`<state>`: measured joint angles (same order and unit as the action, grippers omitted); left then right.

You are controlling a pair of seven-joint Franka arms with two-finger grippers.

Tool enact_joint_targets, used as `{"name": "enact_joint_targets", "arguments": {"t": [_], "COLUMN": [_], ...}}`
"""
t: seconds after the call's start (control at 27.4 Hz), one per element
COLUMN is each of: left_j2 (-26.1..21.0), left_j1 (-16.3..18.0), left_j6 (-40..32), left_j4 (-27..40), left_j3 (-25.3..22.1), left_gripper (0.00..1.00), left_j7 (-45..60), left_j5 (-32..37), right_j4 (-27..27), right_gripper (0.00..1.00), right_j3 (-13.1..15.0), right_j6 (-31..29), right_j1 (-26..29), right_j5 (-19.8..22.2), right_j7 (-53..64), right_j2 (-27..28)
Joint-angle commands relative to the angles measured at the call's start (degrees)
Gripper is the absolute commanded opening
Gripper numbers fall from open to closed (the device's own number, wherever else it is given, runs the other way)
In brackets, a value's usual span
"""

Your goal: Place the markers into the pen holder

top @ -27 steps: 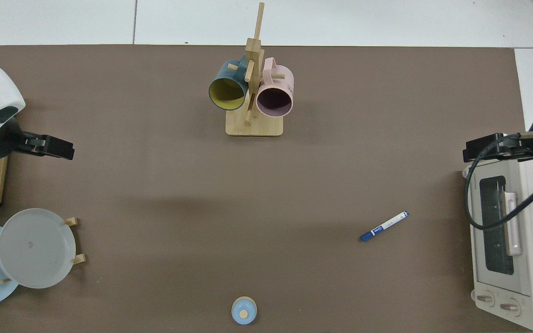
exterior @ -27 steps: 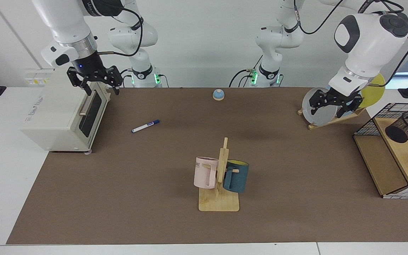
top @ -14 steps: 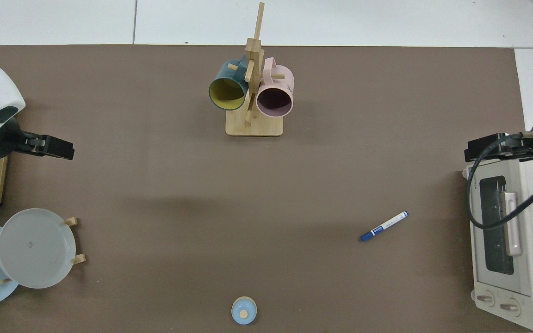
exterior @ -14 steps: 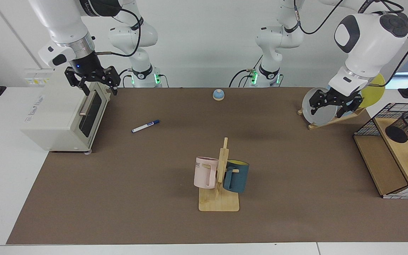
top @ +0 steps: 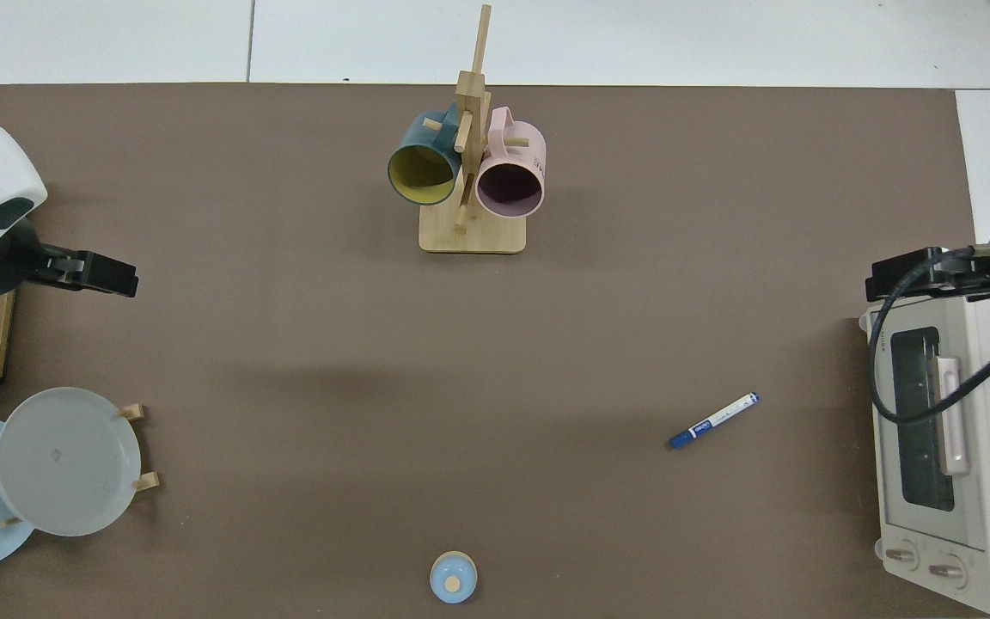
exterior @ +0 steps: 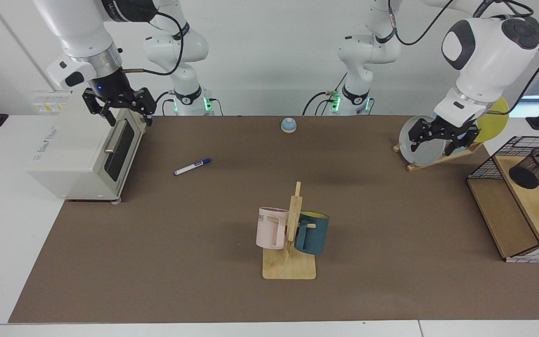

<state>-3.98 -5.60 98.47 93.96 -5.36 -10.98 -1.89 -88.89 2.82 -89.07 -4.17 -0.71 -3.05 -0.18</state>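
Right gripper (exterior: 116,113) hangs jaws open over the toaster oven (exterior: 87,152), empty. Left gripper (exterior: 442,138), jaws open, waits before the plates (exterior: 421,140). Marker (exterior: 192,166) lies on the bench at the oven's 3 o'clock. Pen holder (exterior: 538,167) sits tilted in the basket (exterior: 489,161), cut off. Pink mug (exterior: 269,228) reads "ME", partly hidden.

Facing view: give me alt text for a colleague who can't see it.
A blue-capped marker lies untouched on the brown mat; the mesh pen holder sits far off in a wire basket. The right claw hangs open above a toaster oven, the left claw open by a plate rack.
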Motion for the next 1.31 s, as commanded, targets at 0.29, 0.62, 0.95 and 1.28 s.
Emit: {"name": "enact_joint_targets", "arguments": {"t": [0.29, 0.62, 0.95, 1.28], "left_j2": [0.82, 0.9, 0.99, 2.48], "left_j1": [0.15, 0.15, 0.07, -0.55], "left_j6": [-0.12, -0.12, -1.61, -1.44], "left_j4": [0.79, 0.79, 0.7, 0.79], "left_j3": [0.09, 0.09, 0.35, 0.62], "left_gripper": [1.0, 1.0, 1.0, 1.0], "left_j7": [0.08, 0.08, 0.16, -0.1], "left_j5": [0.4, 0.4, 0.4, 0.84], "right_j4": [-17.88, -27.65, -38.9, -42.06], "right_gripper": [1.0, 1.0, 1.0, 0.99], "right_j3": [-1.06, -1.06, -1.06, -1.06], "right_j6": [-11.92, -12.27, -18.23, -30.36], "right_j1": [-3.03, -4.97, -3.13, -1.89], "right_j5": [-0.26, -0.35, -0.44, -0.44], "right_j7": [-27.86, -45.45, -58.99, -64.18], "right_j2": [-4.3, -5.53, -5.8, -4.13]}}
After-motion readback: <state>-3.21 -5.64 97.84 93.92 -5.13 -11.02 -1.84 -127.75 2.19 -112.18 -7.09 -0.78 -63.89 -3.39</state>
